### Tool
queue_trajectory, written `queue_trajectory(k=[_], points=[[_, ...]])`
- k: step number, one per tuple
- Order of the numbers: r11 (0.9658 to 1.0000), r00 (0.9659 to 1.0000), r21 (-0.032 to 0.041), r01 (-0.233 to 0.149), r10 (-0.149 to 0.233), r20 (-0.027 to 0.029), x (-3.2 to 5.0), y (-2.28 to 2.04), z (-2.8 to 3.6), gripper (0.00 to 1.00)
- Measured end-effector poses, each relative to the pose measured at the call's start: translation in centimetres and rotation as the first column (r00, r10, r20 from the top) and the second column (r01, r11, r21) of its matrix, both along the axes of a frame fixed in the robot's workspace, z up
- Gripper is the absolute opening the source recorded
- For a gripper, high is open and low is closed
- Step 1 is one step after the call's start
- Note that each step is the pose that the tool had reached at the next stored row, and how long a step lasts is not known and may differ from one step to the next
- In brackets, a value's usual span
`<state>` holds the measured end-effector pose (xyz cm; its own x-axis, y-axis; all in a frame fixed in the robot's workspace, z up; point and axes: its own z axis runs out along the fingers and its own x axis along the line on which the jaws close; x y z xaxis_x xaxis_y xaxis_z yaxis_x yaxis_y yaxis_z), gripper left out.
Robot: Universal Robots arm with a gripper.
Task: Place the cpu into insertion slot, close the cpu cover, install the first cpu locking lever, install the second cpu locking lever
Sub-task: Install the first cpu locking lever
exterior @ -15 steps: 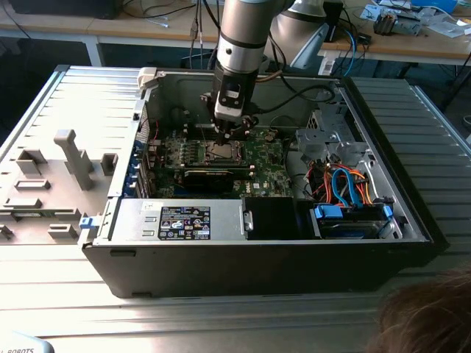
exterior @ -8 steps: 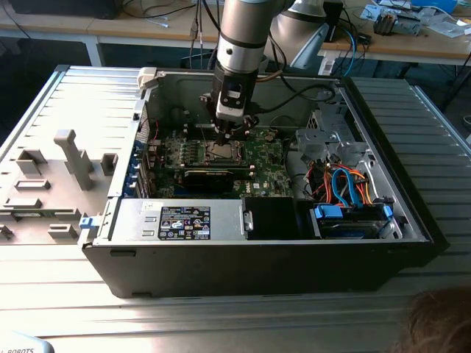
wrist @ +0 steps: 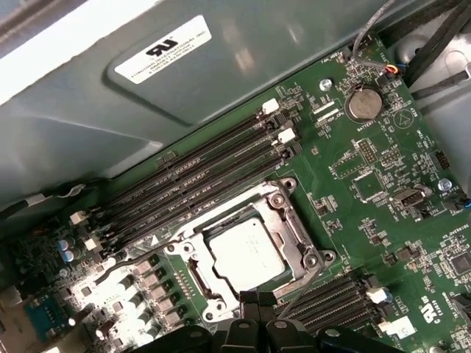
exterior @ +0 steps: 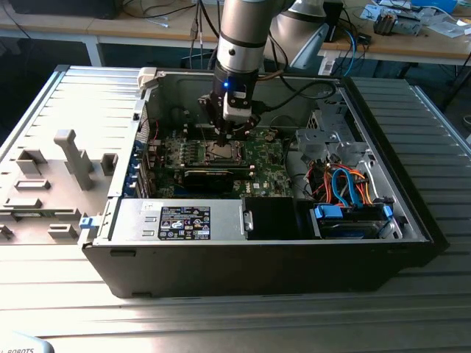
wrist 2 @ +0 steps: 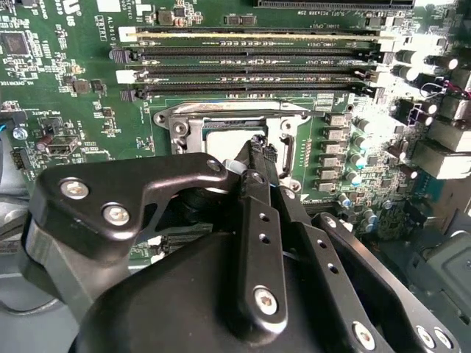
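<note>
Cpu (wrist: 246, 254) sits in the insertion slot (wrist: 208, 294) under the closed cpu cover (wrist: 288, 234), with the gripper (wrist: 257, 301) drawn narrow at its edge by a locking lever (wrist: 300, 288), which likely wants steady, straight-down pressure.

White sticker (wrist: 163, 45) on the case wall (wrist: 81, 110) beside the motherboard (wrist: 368, 184), another label (exterior: 185, 222) near it — the sticker's large RU mark is legible.
</note>
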<state>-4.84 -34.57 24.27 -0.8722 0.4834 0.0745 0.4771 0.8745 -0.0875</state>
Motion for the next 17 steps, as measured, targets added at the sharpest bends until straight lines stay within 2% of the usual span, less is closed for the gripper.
queue_trajectory(k=[4,6,7,9,11,14,17], points=[[0.9999,0.9999,0.001,-0.012,0.012,0.0,0.0,0.0,0.0,0.11],[0.9998,0.9998,0.0055,-0.018,0.018,0.0001,0.0,0.01,0.0,0.11],[0.9997,0.9998,0.0108,-0.021,0.021,0.0001,0.0,0.0,0.01,0.11],[0.9992,0.9996,0.0275,-0.027,0.027,0.0006,0.0,0.0,0.0,0.11],[0.9984,0.9991,0.0379,-0.043,0.043,0.001,0.0,0.01,0.0,0.11],[0.9958,0.9965,0.0388,-0.083,0.083,0.001,0.0,0.0,0.0,0.11],[0.9941,0.9948,0.0388,-0.101,0.101,0.001,0.0,0.0,0.0,0.11]])
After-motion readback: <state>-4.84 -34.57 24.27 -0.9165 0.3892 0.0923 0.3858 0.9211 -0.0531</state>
